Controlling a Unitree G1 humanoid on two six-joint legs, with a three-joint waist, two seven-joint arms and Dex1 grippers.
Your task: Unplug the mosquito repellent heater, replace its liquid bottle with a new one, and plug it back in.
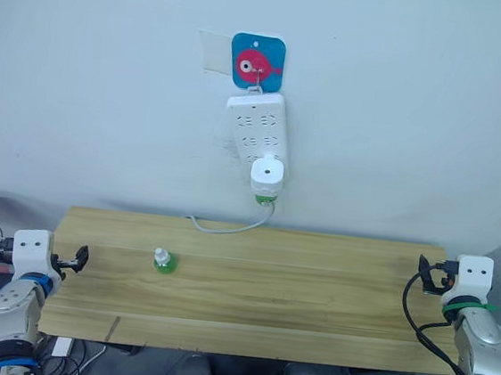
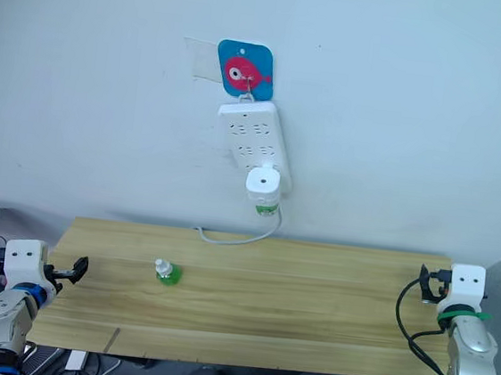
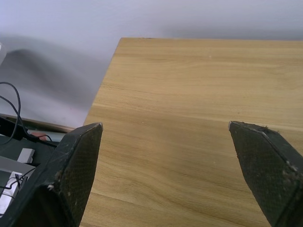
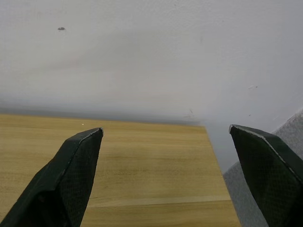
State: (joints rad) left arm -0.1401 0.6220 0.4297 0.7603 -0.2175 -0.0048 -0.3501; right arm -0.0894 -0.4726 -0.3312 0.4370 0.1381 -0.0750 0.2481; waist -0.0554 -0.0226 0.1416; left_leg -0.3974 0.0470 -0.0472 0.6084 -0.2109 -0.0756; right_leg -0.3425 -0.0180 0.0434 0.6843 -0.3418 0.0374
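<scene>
Both grippers, left gripper (image 1: 75, 259) and right gripper (image 1: 427, 271), hung spread wide and empty at the wooden table's (image 1: 309, 310) ends. Mosquito repellent heater (image 1: 267, 177) sat upright, plugged into the power strip (image 1: 257, 127) on the wall above the table's middle, slightly nearer the right gripper.

Even soft light, sharp (faint shadows)

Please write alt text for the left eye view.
A white mosquito repellent heater is plugged into a power strip hanging on the wall above a wooden table, where a small green bottle stands.
</scene>
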